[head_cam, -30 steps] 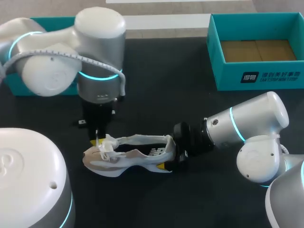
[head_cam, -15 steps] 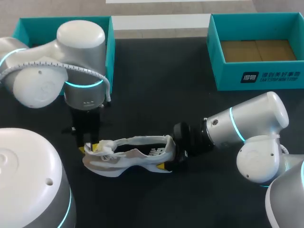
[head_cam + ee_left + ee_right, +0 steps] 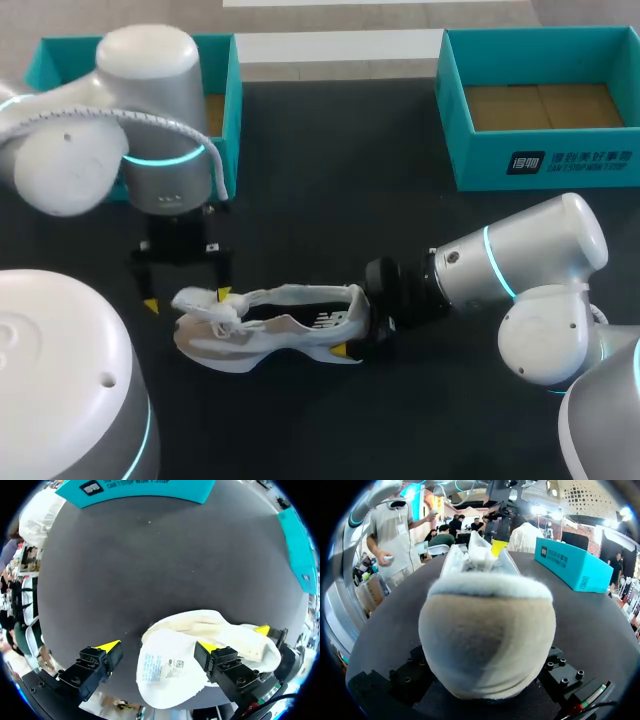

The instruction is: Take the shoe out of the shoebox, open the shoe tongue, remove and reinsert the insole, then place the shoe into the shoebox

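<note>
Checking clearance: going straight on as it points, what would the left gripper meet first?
Probably the tongue of the white sneaker, between the jaws of the open left gripper; depth unclear.

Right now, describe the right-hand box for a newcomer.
On the black table, look to the far right corner. The open teal box shows a brown floor and black print on its near wall; the other teal box is half hidden behind the left arm.

Black matte table [image 3: 330, 160], spanning the whole head view
</note>
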`<state>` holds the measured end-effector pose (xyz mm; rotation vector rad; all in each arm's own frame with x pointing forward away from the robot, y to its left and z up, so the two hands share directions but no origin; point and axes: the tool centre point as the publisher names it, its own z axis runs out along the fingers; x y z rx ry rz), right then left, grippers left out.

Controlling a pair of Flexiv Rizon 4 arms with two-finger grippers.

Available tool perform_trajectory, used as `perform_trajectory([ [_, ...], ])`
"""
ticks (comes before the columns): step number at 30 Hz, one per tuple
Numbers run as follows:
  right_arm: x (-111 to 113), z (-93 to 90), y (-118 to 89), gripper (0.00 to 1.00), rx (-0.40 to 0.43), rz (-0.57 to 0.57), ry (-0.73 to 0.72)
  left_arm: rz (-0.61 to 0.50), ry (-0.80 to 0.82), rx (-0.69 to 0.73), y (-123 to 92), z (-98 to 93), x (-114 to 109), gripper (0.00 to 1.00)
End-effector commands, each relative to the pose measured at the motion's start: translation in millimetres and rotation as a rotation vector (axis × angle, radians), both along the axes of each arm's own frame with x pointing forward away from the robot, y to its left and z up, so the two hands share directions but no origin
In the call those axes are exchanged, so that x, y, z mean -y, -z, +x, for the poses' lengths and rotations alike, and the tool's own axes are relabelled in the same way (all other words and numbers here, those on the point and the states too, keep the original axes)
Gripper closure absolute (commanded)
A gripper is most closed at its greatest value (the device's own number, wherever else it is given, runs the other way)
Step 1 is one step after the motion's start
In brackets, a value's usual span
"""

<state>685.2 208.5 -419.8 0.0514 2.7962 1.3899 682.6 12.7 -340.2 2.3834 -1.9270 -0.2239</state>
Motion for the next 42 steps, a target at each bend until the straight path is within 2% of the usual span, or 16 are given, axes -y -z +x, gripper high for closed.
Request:
perform_trajectory([
  [1,-1.7,-2.7,2.8,1.00,0.002,-0.001,0.002,-0.055,0.066,0.031,-27.7,0.9,-3.5,0.00],
  [5,-1.7,-2.7,2.8,1.00,0.002,-0.001,0.002,-0.092,0.222,0.062,-45.6,13.1,4.8,0.00],
  [7,-1.7,-2.7,2.8,1.00,0.002,-0.001,0.002,-0.132,0.345,0.059,-55.4,18.4,9.8,0.00],
  [13,-1.7,-2.7,2.8,1.00,0.002,-0.001,0.002,-0.155,0.736,0.062,-81.7,31.7,30.5,0.00],
  [17,-1.7,-2.7,2.8,1.00,0.002,-0.001,0.002,-0.198,1.006,0.055,-96.7,35.8,50.8,0.00],
  [22,-1.7,-2.7,2.8,1.00,0.002,-0.001,0.002,-0.227,1.375,0.041,-111.2,28.8,77.6,0.00],
  [23,-1.7,-2.7,2.8,1.00,0.002,-0.001,0.002,-0.236,1.445,0.040,-113.9,27.3,82.4,0.07],
  [25,-1.7,-2.7,2.8,1.00,0.002,-0.001,0.002,-0.268,1.550,0.046,-119.1,26.1,89.7,0.58],
  [26,-1.7,-2.7,2.8,1.00,0.002,-0.001,0.002,-0.277,1.614,0.054,-121.8,24.1,93.0,0.67],
  [28,-1.7,-2.7,2.8,1.00,0.002,-0.001,0.002,-0.298,1.717,0.066,-127.4,19.3,100.7,0.96],
  [29,-1.7,-2.7,2.8,1.00,0.002,-0.001,0.002,-0.311,1.759,0.072,-130.1,17.1,104.3,1.00],
  [36,-1.7,-2.7,2.8,1.00,0.002,-0.001,0.002,-0.447,1.994,0.071,-144.8,1.2,124.5,1.00],
  [42,-1.7,-2.7,2.8,1.00,0.002,-0.001,0.002,-0.399,2.132,-0.002,-130.6,-9.7,140.1,1.00],
])
